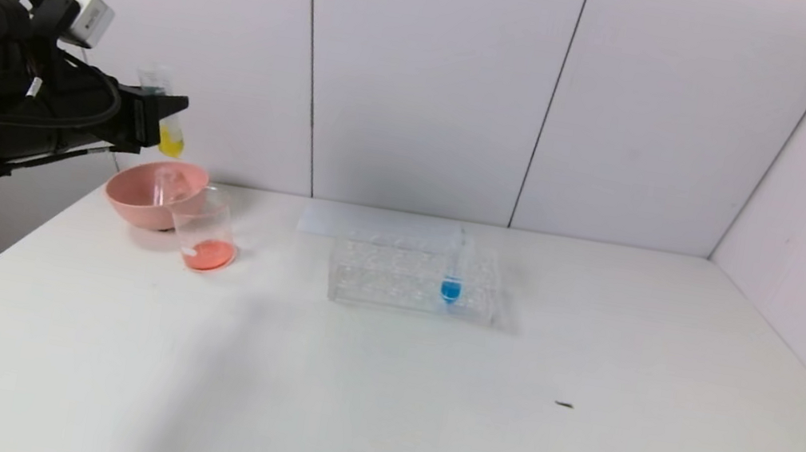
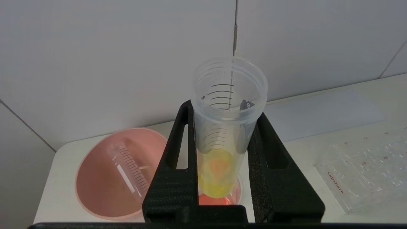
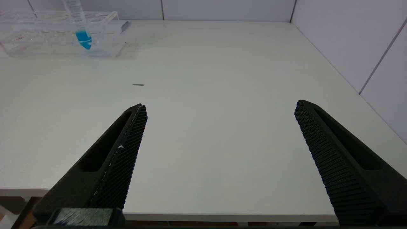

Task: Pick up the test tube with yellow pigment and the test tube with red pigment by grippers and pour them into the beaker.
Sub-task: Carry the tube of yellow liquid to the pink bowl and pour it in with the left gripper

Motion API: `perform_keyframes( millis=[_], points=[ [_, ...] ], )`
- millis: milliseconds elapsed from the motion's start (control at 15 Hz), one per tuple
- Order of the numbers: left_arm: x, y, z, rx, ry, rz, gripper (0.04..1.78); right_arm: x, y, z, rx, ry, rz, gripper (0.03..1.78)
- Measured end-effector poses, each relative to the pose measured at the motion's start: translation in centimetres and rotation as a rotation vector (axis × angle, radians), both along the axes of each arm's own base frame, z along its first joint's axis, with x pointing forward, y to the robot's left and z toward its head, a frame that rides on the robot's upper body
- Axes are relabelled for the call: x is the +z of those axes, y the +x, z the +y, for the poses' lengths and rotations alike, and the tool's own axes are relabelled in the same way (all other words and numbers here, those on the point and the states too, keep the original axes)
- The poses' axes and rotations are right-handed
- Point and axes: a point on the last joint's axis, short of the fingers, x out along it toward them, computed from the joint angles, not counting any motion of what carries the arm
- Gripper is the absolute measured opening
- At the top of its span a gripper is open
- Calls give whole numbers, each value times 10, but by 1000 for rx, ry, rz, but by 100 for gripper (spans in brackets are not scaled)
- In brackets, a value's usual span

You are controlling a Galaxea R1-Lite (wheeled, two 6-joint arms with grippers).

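The white surface point(image 1: 373, 415) carries a pink bowl point(image 1: 139, 204) and beaker point(image 1: 205, 231) far left, a clear rack point(image 1: 395, 277) centre.

Yellow tube held aloft; red liquid seen in the beaker.
The yellow tube point(image 1: 170, 128) is clamped in the left gripper point(image 1: 164, 112), near upright above the pink bowl point(image 1: 131, 203). An emptied clear tube point(image 2: 127, 173) is laid inside that bowl. The beaker point(image 1: 205, 231), upright beside the bowl, is filled shallowly with red-orange liquid.
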Motion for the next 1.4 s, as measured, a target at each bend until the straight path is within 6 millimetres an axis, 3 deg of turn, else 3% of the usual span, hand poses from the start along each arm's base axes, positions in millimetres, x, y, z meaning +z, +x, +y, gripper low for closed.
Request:
perform_keyframes(
  millis=[733, 1400],
  points=[
    [-8, -6, 45, 34, -11, 26, 46, 0, 0, 0, 0, 0, 0, 170],
    [-18, -1, 52, 34, -13, 51, 46, 0, 0, 0, 0, 0, 0, 170]
  ],
)
